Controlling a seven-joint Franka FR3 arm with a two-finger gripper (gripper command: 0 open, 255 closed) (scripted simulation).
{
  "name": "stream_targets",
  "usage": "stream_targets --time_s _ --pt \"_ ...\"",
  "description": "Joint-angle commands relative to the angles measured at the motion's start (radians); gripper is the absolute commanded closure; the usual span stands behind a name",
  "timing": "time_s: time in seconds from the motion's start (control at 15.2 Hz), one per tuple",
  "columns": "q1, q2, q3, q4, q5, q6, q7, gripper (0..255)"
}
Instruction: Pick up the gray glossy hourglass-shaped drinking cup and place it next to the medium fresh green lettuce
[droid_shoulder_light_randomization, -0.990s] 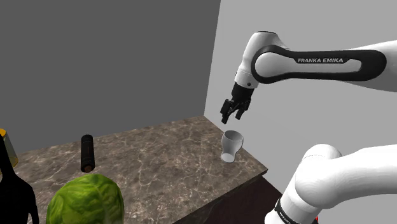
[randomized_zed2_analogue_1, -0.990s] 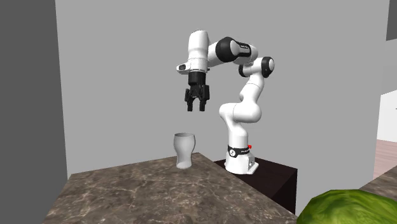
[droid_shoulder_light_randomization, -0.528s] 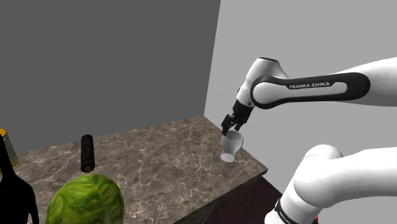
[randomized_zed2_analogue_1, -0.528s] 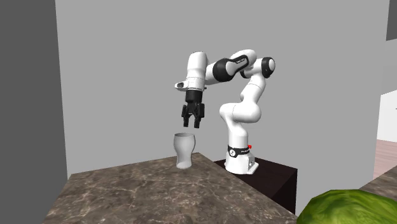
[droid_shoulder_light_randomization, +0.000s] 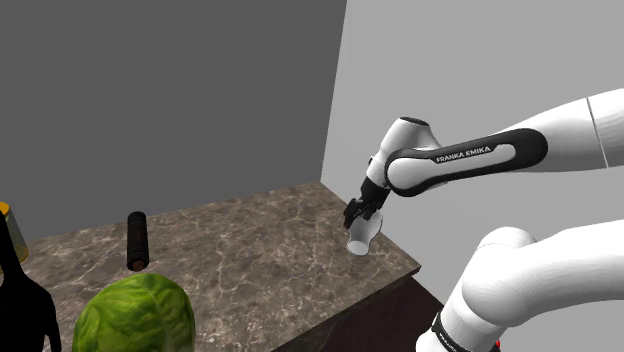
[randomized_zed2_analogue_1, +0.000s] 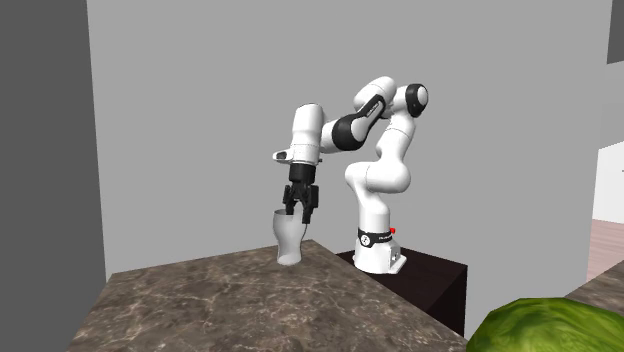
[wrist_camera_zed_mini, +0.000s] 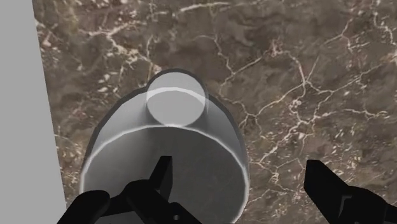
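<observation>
While the wrist view shows the gripper (wrist_camera_zed_mini: 239, 167) spread open astride the cup (wrist_camera_zed_mini: 172, 108) rim, the shoulder view adds the lettuce (droid_shoulder_light_randomization: 133, 313) and "FRANKA EMIKA" on the arm (droid_shoulder_light_randomization: 500, 155).

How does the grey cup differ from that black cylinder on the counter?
The pale grey waisted cup stands upright, mouth up; the black cylinder lies on its side. The cup is wide and flared at the rim; the cylinder is slim and straight. The cup sits at the counter's corner by the light wall; the cylinder lies toward the shoulder view's left. Both rest on the brown marbled countertop.
</observation>
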Motion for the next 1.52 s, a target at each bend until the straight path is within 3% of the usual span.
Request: stream_targets --time_s 0.0,0.53,0.59,1.19,1.45 --pt "0.006 0.028 0.000 -0.009 0.004 0.038 0.000 0" --pt "0.007 0.037 0.000 -0.012 0.005 0.050 -0.001 0" --pt "0.007 0.037 0.000 -0.012 0.005 0.050 -0.001 255" --pt "0.007 0.037 0.000 -0.012 0.005 0.050 -0.001 255" --pt "0.003 -0.004 0.005 0.023 0.001 -0.026 0.007 255"
